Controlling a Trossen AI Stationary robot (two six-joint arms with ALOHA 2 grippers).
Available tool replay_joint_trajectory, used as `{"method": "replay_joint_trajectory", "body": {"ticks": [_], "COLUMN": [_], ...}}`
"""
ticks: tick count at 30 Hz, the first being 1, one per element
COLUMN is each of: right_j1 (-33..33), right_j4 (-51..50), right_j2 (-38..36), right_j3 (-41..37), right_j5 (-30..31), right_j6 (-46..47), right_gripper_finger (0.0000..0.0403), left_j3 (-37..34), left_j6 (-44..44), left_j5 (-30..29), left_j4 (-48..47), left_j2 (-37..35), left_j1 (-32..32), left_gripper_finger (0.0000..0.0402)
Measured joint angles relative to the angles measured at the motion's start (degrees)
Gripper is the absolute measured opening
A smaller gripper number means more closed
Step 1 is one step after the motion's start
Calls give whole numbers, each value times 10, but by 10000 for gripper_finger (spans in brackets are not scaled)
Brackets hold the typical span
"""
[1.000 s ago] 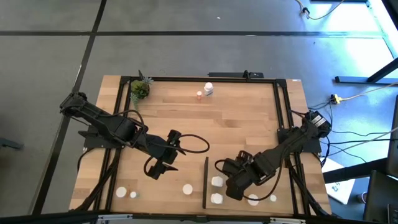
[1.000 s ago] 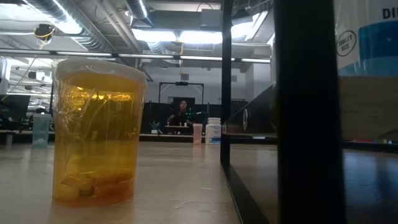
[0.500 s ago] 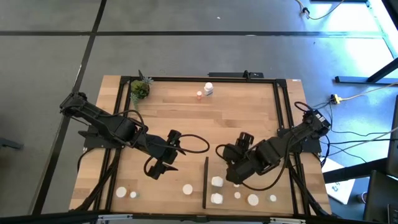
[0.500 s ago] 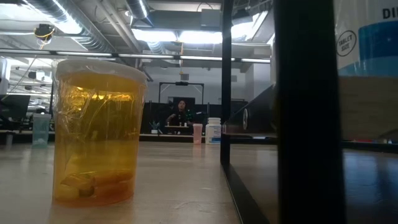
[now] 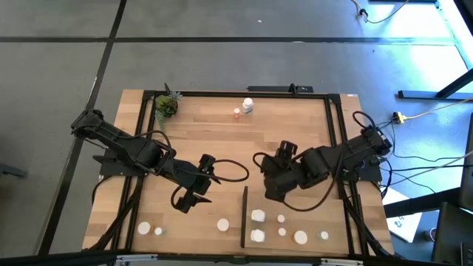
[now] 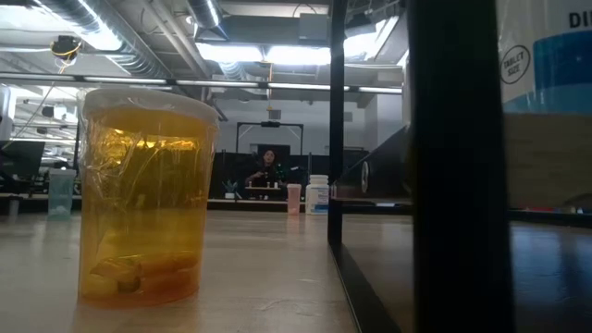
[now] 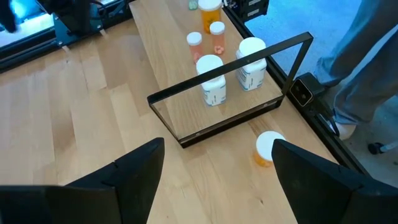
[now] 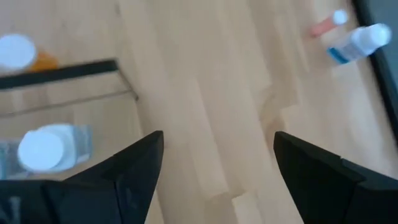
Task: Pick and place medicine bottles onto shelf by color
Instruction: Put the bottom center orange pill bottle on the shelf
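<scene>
Medicine bottles stood in three loose groups on the wooden table (image 5: 222, 148): six on the shelf side of the thin black upright strip (image 5: 244, 216), among them two larger white bottles (image 5: 257, 216) just beside the strip and four smaller ones farther along the near edge; three on the other side of the strip, including an orange white-capped bottle (image 5: 222, 224); and two far off at the back edge, a white bottle with a blue label (image 5: 248, 106) with a small pinkish bottle (image 5: 236, 113) just beside it. The shelf (image 5: 295, 222) itself read as the light-wood area bounded by the strip, and the grouping there looked like sorting already partly done, white bottles kept together against the frame. The right gripper (image 5: 272, 174) hung above the table's middle, just beyond the strip's far end, its jaws spread wide and holding nothing; its wrist view faced the two bottles at the back, which suggested it was being lined up to fetch one of them. The left gripper (image 5: 191, 198) hovered over bare wood near the strip, jaws likewise wide apart and empty, apparently waiting. A small green potted plant (image 5: 165, 106) sat in the far left corner, clear of any likely path.
</scene>
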Motion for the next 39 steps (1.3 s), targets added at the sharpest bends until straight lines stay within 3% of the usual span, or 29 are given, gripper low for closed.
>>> {"method": "replay_joint_trajectory", "body": {"ticks": [3, 7, 13, 28, 33, 39], "right_j1": [-6, -14, -35, -69, -101, -156], "right_j4": [3, 13, 24, 78, 112, 153], "right_j2": [-4, -3, 0, -1, -1, -1], "right_j3": [0, 0, 0, 0, 0, 0], "right_j5": [30, 44, 26, -44, -88, -205], "right_j6": [14, -36, -66, -272, -344, -424], "right_gripper_finger": [306, 306, 306, 306, 306, 306], "left_j3": [0, 0, 0, 0, 0, 0], "left_j6": [0, 0, 0, 1, 1, 1], "left_j5": [0, 0, 0, 0, -14, -15], "left_j4": [0, 0, 0, 0, 0, 9], "left_j2": [0, 0, 0, 0, 0, 0], "left_j1": [0, 0, 0, 0, 1, 1], "left_gripper_finger": [292, 292, 292, 292, 292, 292]}}
